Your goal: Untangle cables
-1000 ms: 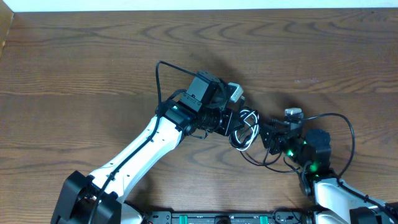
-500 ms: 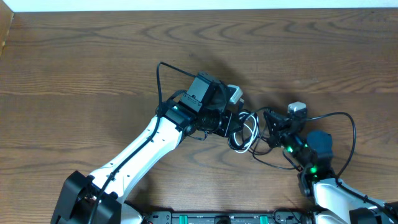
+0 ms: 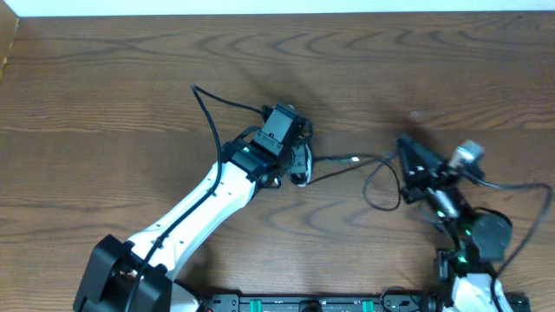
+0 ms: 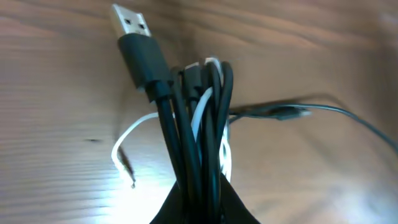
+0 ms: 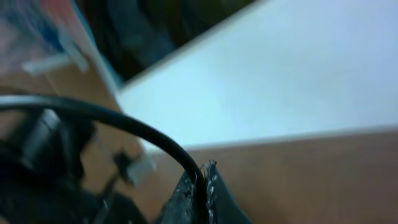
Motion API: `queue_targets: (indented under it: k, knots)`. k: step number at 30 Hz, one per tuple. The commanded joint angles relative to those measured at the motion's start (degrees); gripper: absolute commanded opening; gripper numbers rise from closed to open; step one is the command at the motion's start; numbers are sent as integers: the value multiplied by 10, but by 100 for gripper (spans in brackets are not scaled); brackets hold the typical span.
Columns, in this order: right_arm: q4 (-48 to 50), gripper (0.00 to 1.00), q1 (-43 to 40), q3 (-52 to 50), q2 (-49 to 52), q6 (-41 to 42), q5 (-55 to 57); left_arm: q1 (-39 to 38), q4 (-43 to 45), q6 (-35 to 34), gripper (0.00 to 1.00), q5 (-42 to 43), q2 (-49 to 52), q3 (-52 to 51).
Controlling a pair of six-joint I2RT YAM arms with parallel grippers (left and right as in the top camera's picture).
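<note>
My left gripper (image 3: 299,162) is shut on a bunch of cables (image 4: 199,124): thick black strands with a USB plug (image 4: 134,28) sticking up, and a white cable (image 4: 124,146) looped among them. My right gripper (image 3: 409,160) is shut on a thin black cable (image 5: 124,124) that runs from the bunch across the table (image 3: 347,160) and loops (image 3: 381,186) near the right gripper. The right gripper is tilted up, its wrist view facing the far wall. In the left wrist view the thin black cable (image 4: 292,112) leads off right.
The brown wooden table (image 3: 130,69) stretches around both arms. The left arm's own black wire (image 3: 208,113) arcs up beside its wrist. A white wall strip runs along the far table edge (image 3: 260,7).
The two grippers have pulled apart: the left moved left with the bunch, the right moved right and up, drawing the thin black cable out into a long strand between them.
</note>
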Motion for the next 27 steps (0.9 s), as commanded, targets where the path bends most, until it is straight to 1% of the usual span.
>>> queue_targets:
  k: [1, 3, 5, 8, 11, 15, 17, 18, 19, 21, 22, 23, 24, 25, 27]
  knots:
    - [-14, 1, -57, 4, -66, 42, -9, 2, 0, -53, 8, -130, 17, 5]
    - [-44, 1, -92, 4, -100, 44, -6, 2, 0, -61, 8, -158, 27, 5]
    - [-103, 1, -130, 4, -128, 44, 4, 2, 1, -65, 8, -176, 40, 5]
    - [-215, 1, -172, 4, -150, 46, 23, 3, 1, -89, 8, -179, 58, 5]
    - [-333, 1, -201, 4, -153, 75, 63, 3, 0, -103, 8, -178, 65, 5]
    - [-446, 1, -208, 4, -153, 86, 112, 3, 2, -103, 8, -155, 64, 5]
    - [-470, 2, -206, 4, -153, 87, 111, 3, 4, -102, 8, -123, 63, 6]
    - [-475, 3, -205, 4, -153, 87, 107, 3, 10, -94, 8, -101, 61, 6]
    - [-477, 8, -204, 4, -152, 86, 100, 3, 18, -74, 8, -70, 58, 6]
    - [-476, 22, -202, 4, -152, 87, 79, 4, 46, -27, 8, 16, 53, 6]
    - [-476, 33, -202, 4, -152, 86, 71, 5, 64, 1, 8, 73, 49, 6]
    - [-477, 54, -202, 4, -152, 86, 63, 7, 80, 22, 8, 121, 45, 6]
    - [-482, 89, -202, 4, -152, 86, 59, 8, 95, 43, 8, 163, 40, 6]
    - [-488, 99, -202, 4, -152, 86, 57, 10, 106, 62, 8, 198, 35, 6]
    - [-502, 99, -202, 4, -152, 86, 52, 13, 118, 92, 8, 239, 23, 6]
